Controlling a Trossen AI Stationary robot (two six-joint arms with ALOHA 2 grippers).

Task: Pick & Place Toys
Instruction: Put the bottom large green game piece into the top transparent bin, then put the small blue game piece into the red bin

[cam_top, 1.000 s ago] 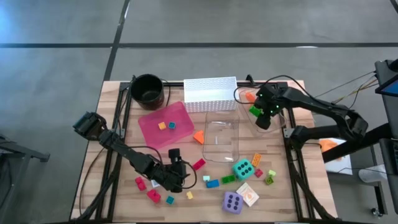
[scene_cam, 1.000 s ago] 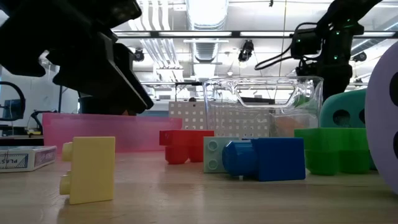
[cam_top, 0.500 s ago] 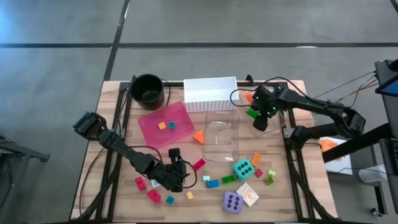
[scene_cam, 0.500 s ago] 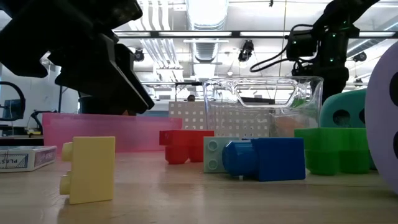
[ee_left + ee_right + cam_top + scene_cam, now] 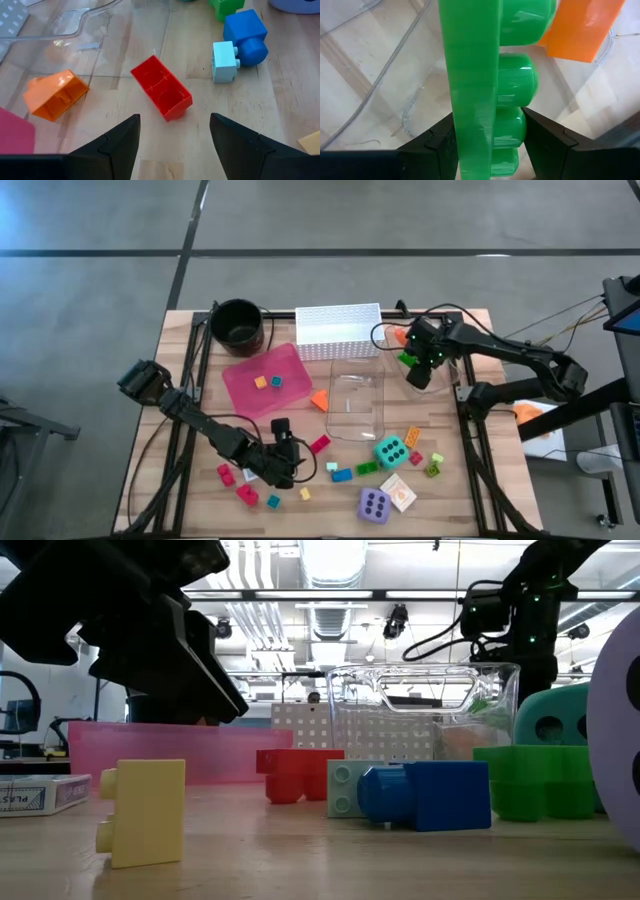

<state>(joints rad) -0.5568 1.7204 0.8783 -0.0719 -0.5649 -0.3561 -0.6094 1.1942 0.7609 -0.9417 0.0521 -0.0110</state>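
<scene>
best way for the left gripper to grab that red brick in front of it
Across its two long flat sides, coming from above. The red brick lies flat and diagonal, clear of the orange brick, so the open left gripper probably needs a wrist turn to square up with those sides.

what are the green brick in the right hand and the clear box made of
Green brick: looks like glossy moulded plastic, with bright highlights on its round studs. Clear box: seems transparent hard plastic, since the wood shows through and its rim catches light; glass cannot be ruled out.
</scene>
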